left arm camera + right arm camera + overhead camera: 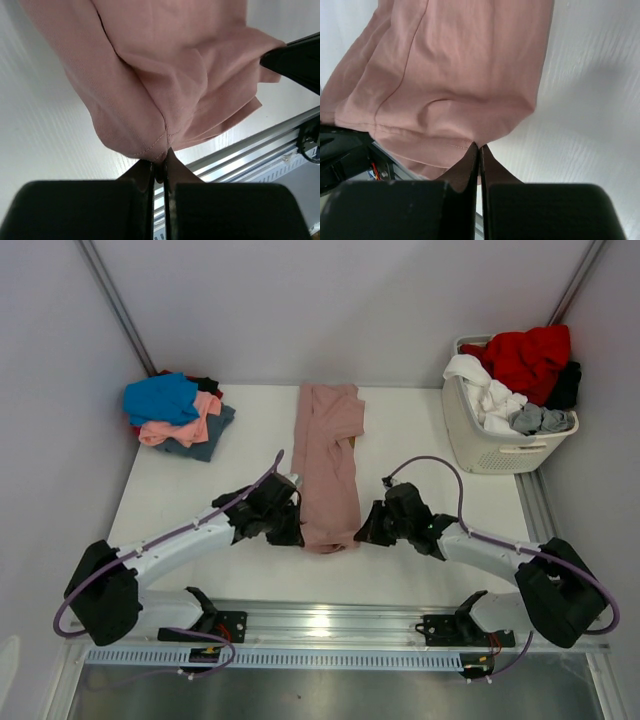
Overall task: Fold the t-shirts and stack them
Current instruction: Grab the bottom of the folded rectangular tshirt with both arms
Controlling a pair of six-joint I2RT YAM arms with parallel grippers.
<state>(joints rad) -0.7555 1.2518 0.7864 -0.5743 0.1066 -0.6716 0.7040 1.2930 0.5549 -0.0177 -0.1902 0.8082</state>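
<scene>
My left gripper and right gripper are both pinched closed on the pink t-shirt hem, centre frame.

A plain white table fills the middle of a small booth, closed in by smooth pale grey walls at the back, left and right, with a slanting metal post in each back corner. Along the table's near edge runs a silvery metal rail with a white slotted strip below it, then a dull grey surface (floor or lower shelf, hard to tell). The light is soft and even, with a bright sheen on the rail.
</scene>
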